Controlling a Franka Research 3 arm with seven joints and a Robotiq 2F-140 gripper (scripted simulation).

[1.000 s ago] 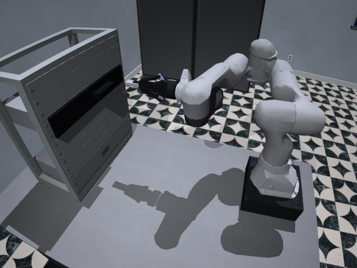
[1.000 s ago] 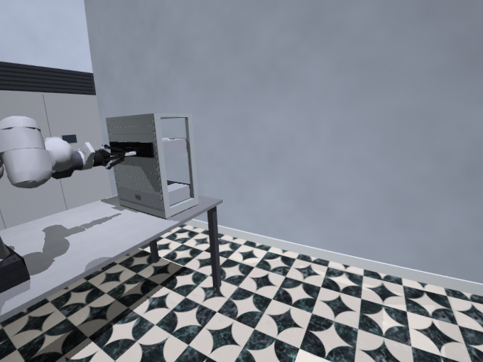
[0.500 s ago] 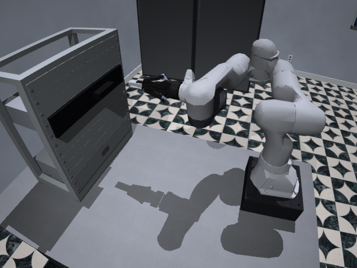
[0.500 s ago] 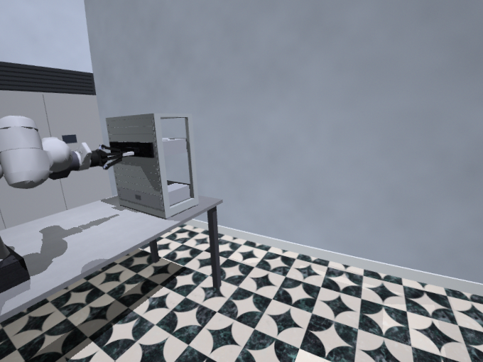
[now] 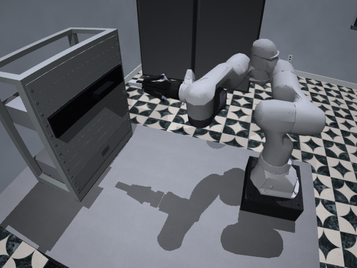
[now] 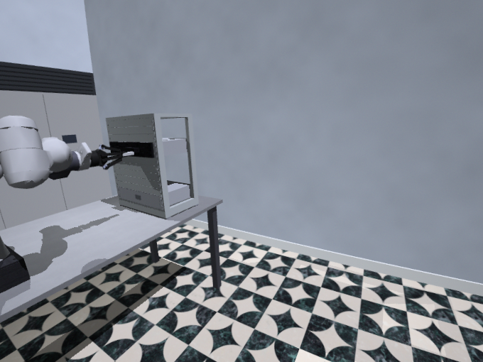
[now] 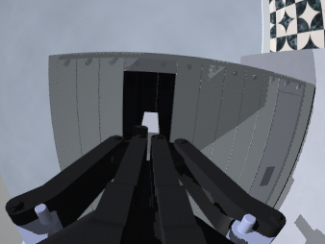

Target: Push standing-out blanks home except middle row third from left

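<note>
We see even, cool, fairly dim light from above, throwing hard-edged shadows of the arm [image 5: 219, 86] and rack [image 5: 21, 77] across the bench [image 5: 178, 161] (jagged, stepped outlines). The chassis opening [image 5: 83, 101] reads almost black. There is no glare or blur, though the wrist view bends straight lines strongly toward its edges.

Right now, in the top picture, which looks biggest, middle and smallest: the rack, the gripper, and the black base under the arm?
1. The rack looks biggest.
2. The black base.
3. The shut gripper looks smallest, though it sits farther from the camera.
</note>
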